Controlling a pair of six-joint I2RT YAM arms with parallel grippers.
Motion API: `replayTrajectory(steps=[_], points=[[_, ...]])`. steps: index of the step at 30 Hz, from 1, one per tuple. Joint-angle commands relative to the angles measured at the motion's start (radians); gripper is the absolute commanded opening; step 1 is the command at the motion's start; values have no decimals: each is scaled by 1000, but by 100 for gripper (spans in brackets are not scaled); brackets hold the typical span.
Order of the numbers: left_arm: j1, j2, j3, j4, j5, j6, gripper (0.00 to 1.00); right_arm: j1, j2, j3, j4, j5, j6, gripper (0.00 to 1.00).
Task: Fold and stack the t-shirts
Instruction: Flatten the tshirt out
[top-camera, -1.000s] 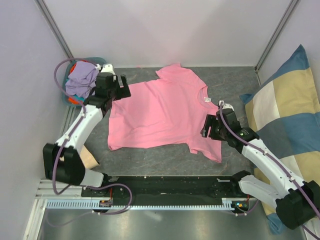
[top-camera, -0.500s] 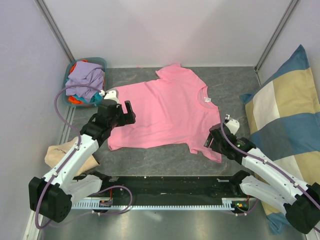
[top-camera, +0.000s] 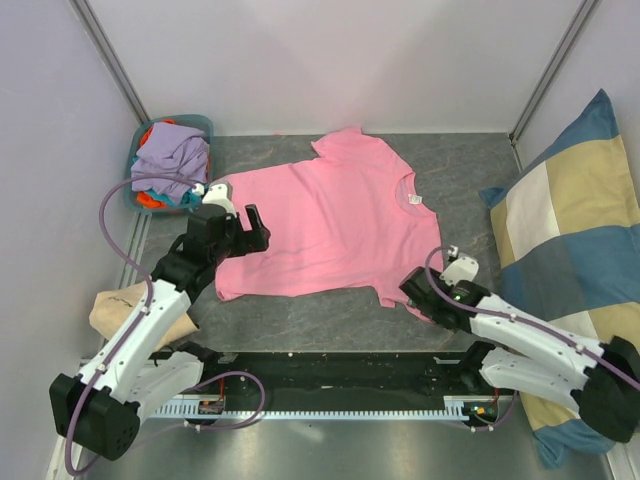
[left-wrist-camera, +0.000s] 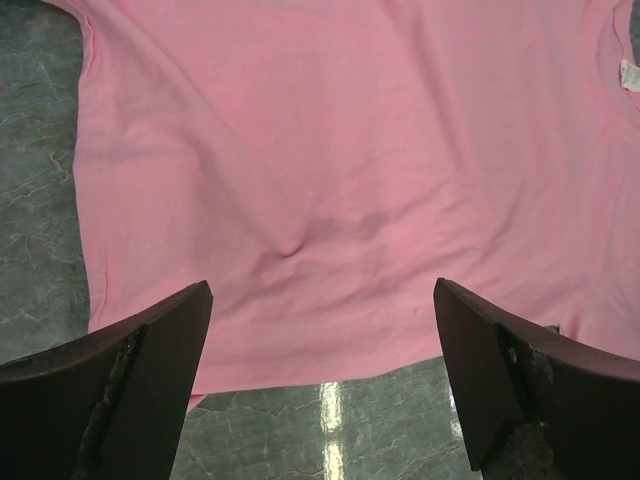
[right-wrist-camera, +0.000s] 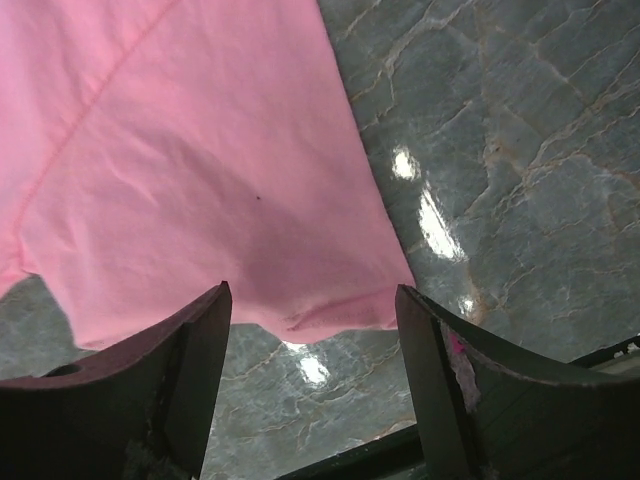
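Now the bright pink short-sleeved cotton t-shirt (top-camera: 320, 225) lies spread flat, front up, on the grey marbled desk (top-camera: 300, 318), its white neck label (top-camera: 415, 201) showing at the collar on the right. The left claw (top-camera: 256, 228), which a second ago was over the shirt's far left corner, beside the teal plastic basket (top-camera: 133, 160), has swung back over the shirt's left side near the bottom hem; its jaws stand wide apart and hold nothing, the pink cloth lying smooth beneath them in the left wrist view (left-wrist-camera: 322, 290). The right claw (top-camera: 412, 288) has drawn back from near the collar toward the near edge and hovers over the shirt's near right sleeve (right-wrist-camera: 200, 200), jaws spread and empty, the sleeve's end lying flat on the desk between the fingers (right-wrist-camera: 190, 350). The shirt itself has not shifted. A lavender t-shirt (top-camera: 172, 152) tops the heap in the basket, orange cloth (top-camera: 150, 198) peeking below. The large blue-and-cream checked cushion (top-camera: 570, 230) leans at the right.
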Motion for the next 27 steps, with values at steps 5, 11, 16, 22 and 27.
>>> replayTrajectory(steps=[5,11,16,22,27], points=[[0,-80,-48,-8,48,-7,100,228,272,98,-13,97,224,76],[0,-104,-71,-14,61,2,100,299,361,106,27,94,297,76],[0,-115,-84,-25,61,12,100,305,427,100,87,77,277,76],[0,-132,-90,-28,50,11,100,308,515,138,153,80,226,76],[0,-157,-78,-49,59,8,100,316,624,262,174,57,108,77]])
